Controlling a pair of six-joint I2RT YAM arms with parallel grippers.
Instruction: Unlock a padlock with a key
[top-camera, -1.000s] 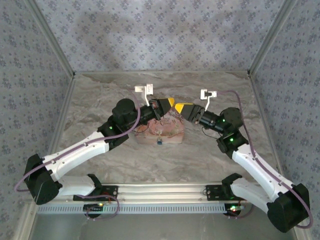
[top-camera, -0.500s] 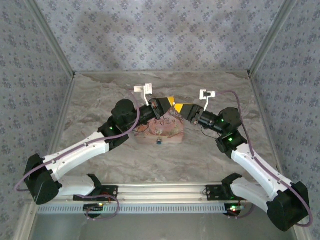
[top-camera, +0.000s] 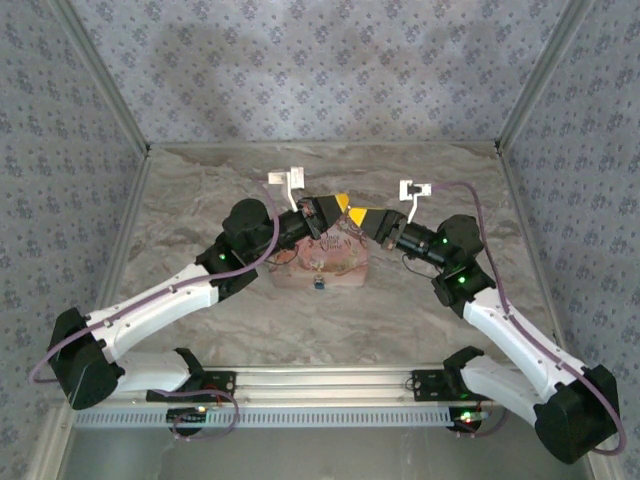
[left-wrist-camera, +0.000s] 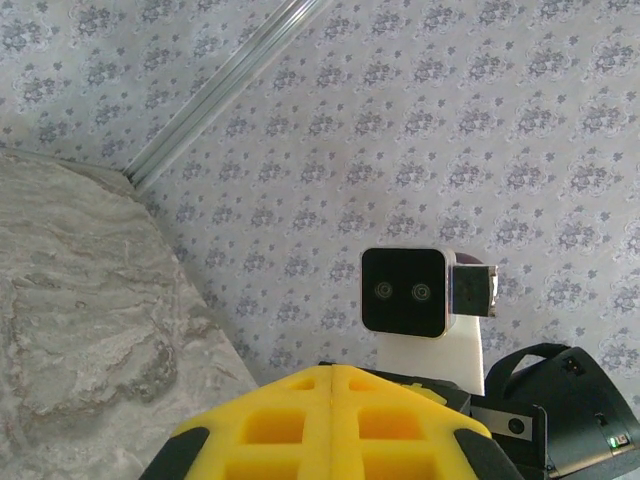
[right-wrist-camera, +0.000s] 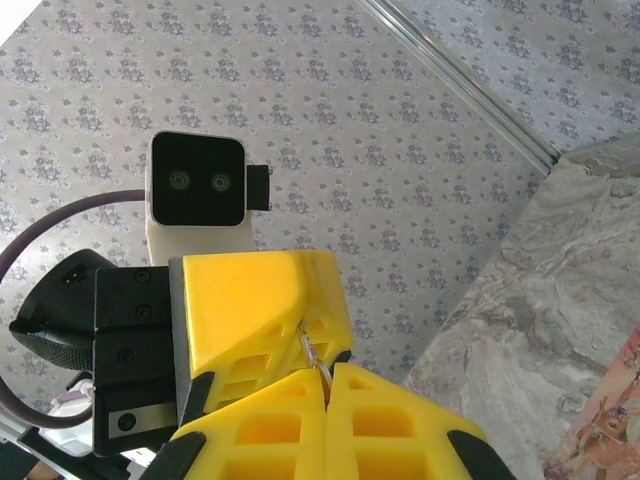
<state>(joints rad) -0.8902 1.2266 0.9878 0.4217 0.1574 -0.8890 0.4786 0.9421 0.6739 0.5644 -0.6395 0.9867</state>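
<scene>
The left claw (top-camera: 338, 206) is pinched shut on a thin silvery sliver, apparently the key (right-wrist-camera: 314, 353). It holds this up over the middle of the bench (top-camera: 200, 200), probably so the other arm can take it. Below, the tiny blue padlock (top-camera: 318, 284) sits untouched at the near side of a pink tin (top-camera: 345, 262). The right claw (top-camera: 358, 216) is closed, tip to tip with the left; I cannot tell whether it grips the key.

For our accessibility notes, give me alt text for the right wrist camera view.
The right gripper, yellow fingers shut, meets the left gripper tip to tip, a thin silvery metal piece between them. Behind: patterned wall, marbled table at right.
</scene>
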